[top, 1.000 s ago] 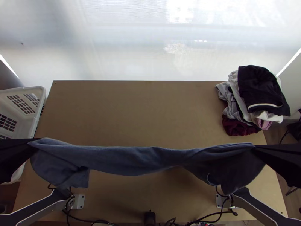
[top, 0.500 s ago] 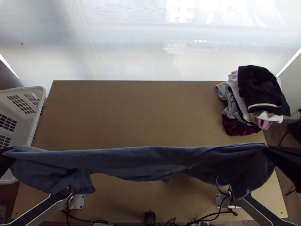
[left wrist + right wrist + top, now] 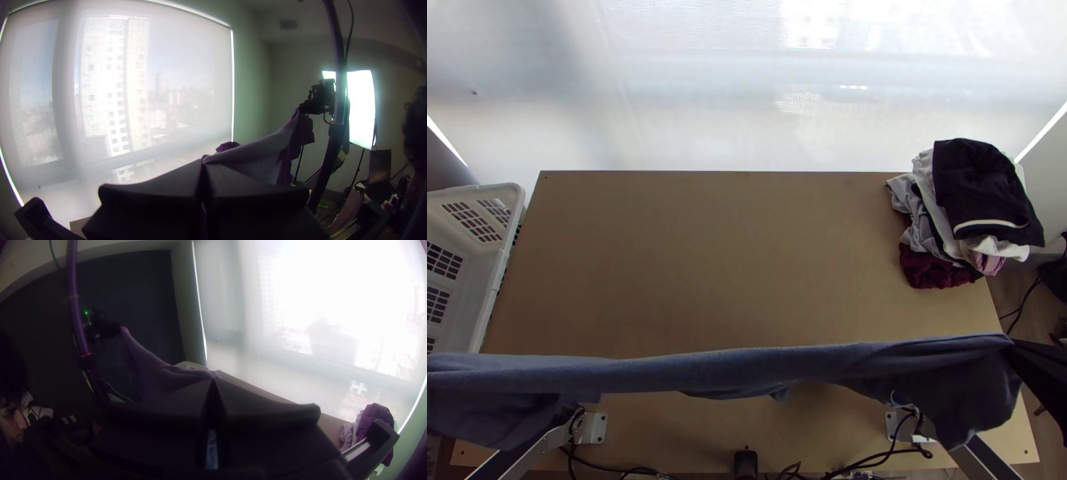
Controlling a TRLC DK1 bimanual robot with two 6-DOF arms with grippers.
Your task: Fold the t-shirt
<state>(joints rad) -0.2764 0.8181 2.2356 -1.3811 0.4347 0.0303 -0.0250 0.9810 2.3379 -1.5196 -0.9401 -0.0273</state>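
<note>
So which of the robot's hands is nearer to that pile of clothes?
Right. The right gripper holds one end of the blue shirt, on the same table side as the pile; the left gripper holds the other end, toward the side with the basket.

No readable words, labels, numbers or signs can be made out on anything here.

Top view: t-shirt (image 3: pixel 747 370), white basket (image 3: pixel 496 260) cut off at left edge.

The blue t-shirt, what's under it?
Below the stretched blue t-shirt is the light wooden table, with both arms' links poking out. What its cloth covers can't be seen.
</note>
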